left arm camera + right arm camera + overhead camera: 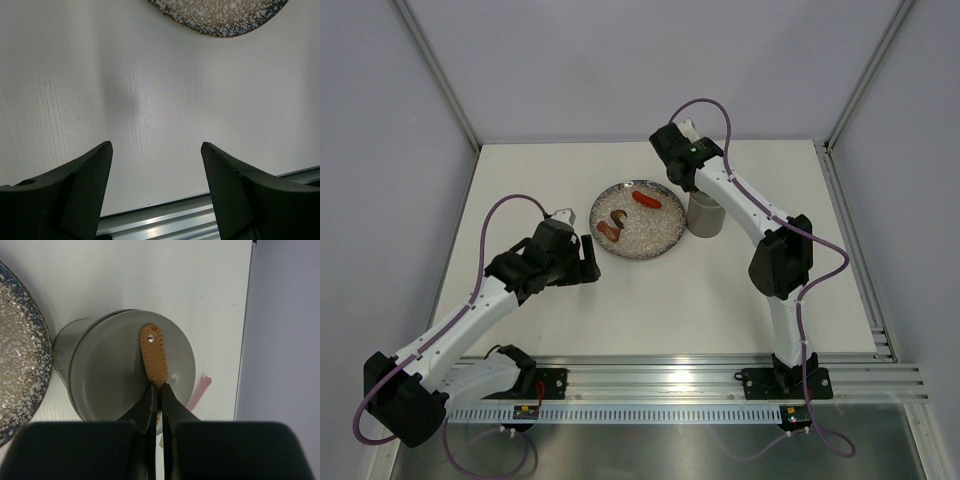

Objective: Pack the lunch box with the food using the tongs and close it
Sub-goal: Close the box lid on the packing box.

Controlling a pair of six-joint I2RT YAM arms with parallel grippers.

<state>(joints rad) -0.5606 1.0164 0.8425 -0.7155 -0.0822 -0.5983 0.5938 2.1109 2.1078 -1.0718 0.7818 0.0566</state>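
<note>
The grey-olive lunch box (706, 220) stands just right of the glittery plate (655, 243). Its side wall (61, 351) shows in the right wrist view under a flat grey lid (110, 375). My right gripper (157, 388) is shut on the lid's orange strap (154, 352); I cannot tell whether the lid is seated. The food lies on the plate: a red sausage (647, 199) and brown pieces (614, 226). A pink end of the tongs (200, 390) pokes out from behind the lid. My left gripper (590, 262) hangs open and empty left of the plate, over bare table (156, 150).
The plate's rim (220, 22) shows at the top of the left wrist view, and a metal rail (165, 220) runs along the table's near edge. A wall panel (285, 330) stands well to the right of the lunch box.
</note>
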